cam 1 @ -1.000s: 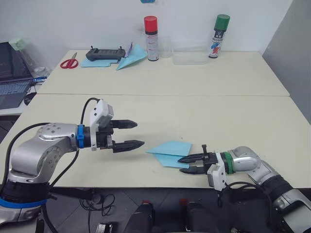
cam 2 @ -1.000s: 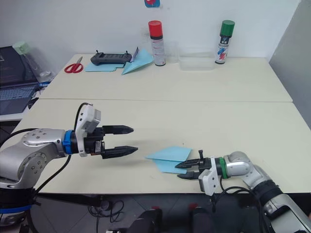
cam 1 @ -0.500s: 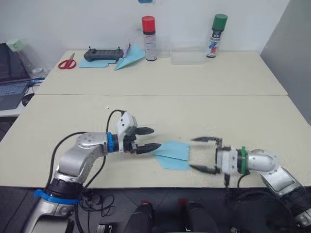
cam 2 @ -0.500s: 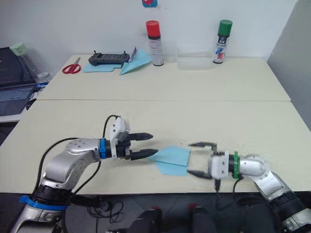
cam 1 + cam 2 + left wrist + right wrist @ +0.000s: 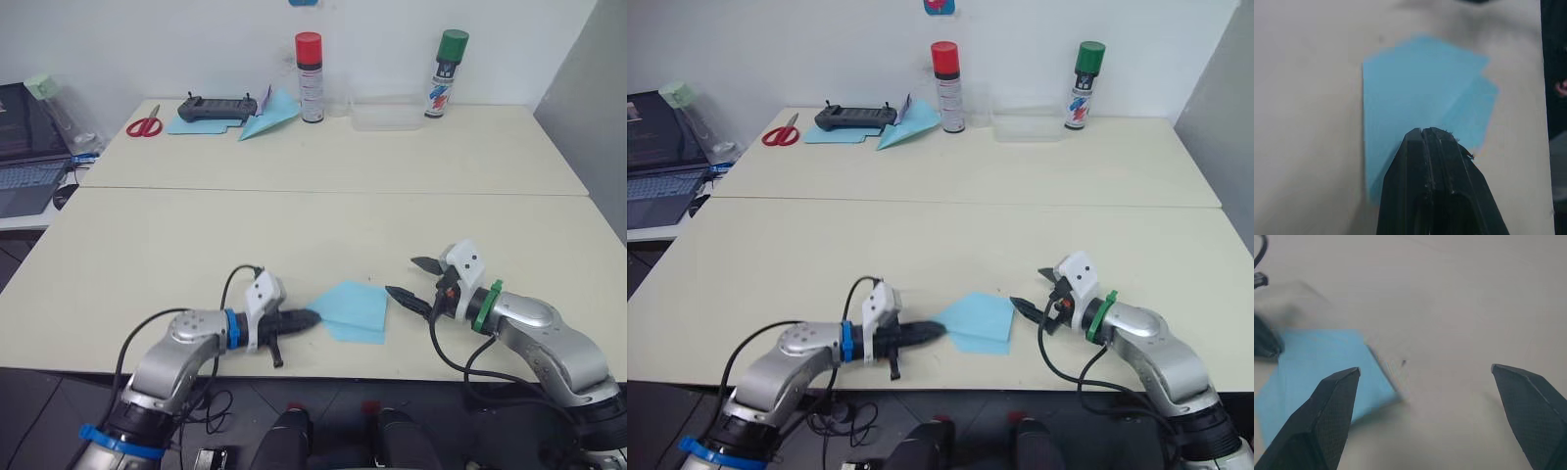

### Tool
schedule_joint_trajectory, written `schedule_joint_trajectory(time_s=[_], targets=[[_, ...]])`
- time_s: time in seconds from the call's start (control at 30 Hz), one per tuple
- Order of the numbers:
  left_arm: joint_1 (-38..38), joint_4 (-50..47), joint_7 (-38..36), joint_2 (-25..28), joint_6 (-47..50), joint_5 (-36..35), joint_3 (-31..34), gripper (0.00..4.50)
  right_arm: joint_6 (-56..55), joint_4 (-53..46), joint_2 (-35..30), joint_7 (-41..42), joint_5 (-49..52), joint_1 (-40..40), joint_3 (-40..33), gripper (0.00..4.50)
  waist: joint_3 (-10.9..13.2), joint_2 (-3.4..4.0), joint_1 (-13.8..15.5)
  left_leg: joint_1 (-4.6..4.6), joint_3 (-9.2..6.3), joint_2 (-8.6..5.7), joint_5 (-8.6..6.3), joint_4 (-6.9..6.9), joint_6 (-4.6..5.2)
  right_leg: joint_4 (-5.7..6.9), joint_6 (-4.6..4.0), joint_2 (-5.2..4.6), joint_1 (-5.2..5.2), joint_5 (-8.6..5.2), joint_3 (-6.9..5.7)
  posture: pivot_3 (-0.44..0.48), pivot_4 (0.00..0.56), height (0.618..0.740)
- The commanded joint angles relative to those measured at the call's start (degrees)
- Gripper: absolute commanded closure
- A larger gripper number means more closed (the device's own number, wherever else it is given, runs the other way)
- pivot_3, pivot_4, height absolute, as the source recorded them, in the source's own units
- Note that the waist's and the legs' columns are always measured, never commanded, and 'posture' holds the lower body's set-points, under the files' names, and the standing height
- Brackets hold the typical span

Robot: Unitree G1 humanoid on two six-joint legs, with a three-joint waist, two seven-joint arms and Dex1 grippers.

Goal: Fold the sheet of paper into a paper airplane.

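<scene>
Paper, light blue and partly folded: the sheet of paper [image 5: 351, 309] lies flat near the front edge of the near table [image 5: 147, 245], between my two grippers. From the left eye view, my left gripper [image 5: 306, 317] lies low on the table with its fingers pressed together, tip at the sheet's pointed left corner. My right gripper [image 5: 413, 283] sits just beside the sheet's right edge, fingers spread apart and holding nothing. On the far table sit a second blue paper dart [image 5: 266, 115] beside a flat blue sheet, scissors [image 5: 143, 124], a black controller [image 5: 209, 107] and two spray cans.

The right eye view shows the same layout, with the sheet [image 5: 980, 322] lying between the two grippers.

In the left wrist view, the closed fingers [image 5: 1435, 161] overlap the near part of the sheet [image 5: 1410, 93]; whether they pinch it or only press on it I cannot tell. A diagonal crease and a lower layer show.

In the right wrist view, the fingers [image 5: 1327, 406] stand wide apart, the sheet's corner [image 5: 1322, 362] ahead of one of them.

I judge the folding is midway. The next move calls for holding one corner down while the open gripper lifts the opposite edge.
</scene>
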Motion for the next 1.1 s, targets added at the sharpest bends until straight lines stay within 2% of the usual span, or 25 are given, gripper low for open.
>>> schedule_joint_trajectory(time_s=[0.03,0.27,0.4,0.5,0.67,0.73,0.8,0.87,1.1], targets=[[0.53,-0.99,-0.03,0.4,-1.5,1.64,-0.9,4.47,8.81,-3.28,1.17,-1.89,4.86,-1.03,-3.34,0.0,-0.02,0.03,0.04,0.0,-0.02,0.0,0.0,0.0,0.0,0.0,0.01,0.0,0.01,-0.01,-0.03,0.0,0.15,0.74],[0.85,0.72,1.06,-2.06,-0.88,1.58,-1.05,4.47,21.49,-4.43,3.7,-2.69,14.09,-1.48,-8.73,0.0,-0.06,0.1,0.11,0.01,-0.01,-0.01,-0.01,0.01,0.02,-0.02,0.31,0.0,0.05,-0.11,-0.04,0.0,0.15,0.74],[1.2,-5.07,-1.85,0.9,3.94,-3.49,1.42,4.47,22.55,-3.94,2.75,-1.84,13.79,-2.65,-10.06,0.0,-0.06,0.1,-0.01,0.01,0.0,-0.01,-0.02,0.03,0.04,0.0,0.35,0.01,0.04,-0.1,-0.05,0.0,0.15,0.74],[-1.37,-7.18,-3.25,3.38,7.71,-8.12,5.3,4.47,22.57,-3.82,2.23,-0.32,14.62,-4.01,-11.71,0.0,-0.05,0.1,-0.05,-0.01,0.0,0.01,-0.02,0.02,0.04,0.0,0.35,0.07,0.01,-0.1,-0.04,0.0,0.15,0.74],[-5.21,-6.34,-1.72,2.72,10.15,-11.21,8.62,4.47,22.16,-3.07,2.79,0.45,15.66,-5.13,-13.49,0.0,-0.06,0.1,-0.02,-0.03,0.01,0.02,-0.02,0.04,0.04,-0.01,0.36,0.1,0.06,-0.1,-0.24,0.0,0.15,0.74],[-8.01,-4.05,0.49,0.27,9.4,-10.94,9.2,4.47,20.86,-3.21,2.9,1.56,15.16,-5.16,-13.3,0.0,-0.05,0.1,0.07,-0.04,0.01,0.02,-0.02,0.04,0.03,-0.03,0.36,0.1,0.06,-0.1,-0.28,0.0,0.15,0.74],[-9.75,1.46,3.11,-3.53,4.14,-4.42,4.29,4.47,14.0,-4.52,-0.55,6.36,8.02,-4.99,-6.65,0.0,-0.06,0.11,0.1,-0.1,0.0,-0.01,-0.01,0.1,0.03,-0.03,0.36,0.1,0.06,-0.1,-0.42,0.0,0.15,0.74],[-10.7,5.02,5.7,-6.36,2.29,-1.16,2.33,4.47,11.81,-3.96,-1.3,7.41,5.58,-5.97,-4.48,0.0,-0.08,0.14,0.04,-0.08,0.04,-0.06,-0.01,0.21,0.03,-0.04,0.39,0.18,0.13,-0.09,-0.52,0.0,0.15,0.74],[-8.71,5.97,6.62,-7.68,0.57,2.28,-0.12,4.47,14.0,-5.08,-1.09,6.24,6.73,-4.86,-5.79,0.0,-0.04,0.08,-0.18,-0.14,-0.02,0.03,-0.02,0.29,0.02,-0.02,0.22,0.14,0.06,0.01,-0.53,0.0,0.15,0.74]])
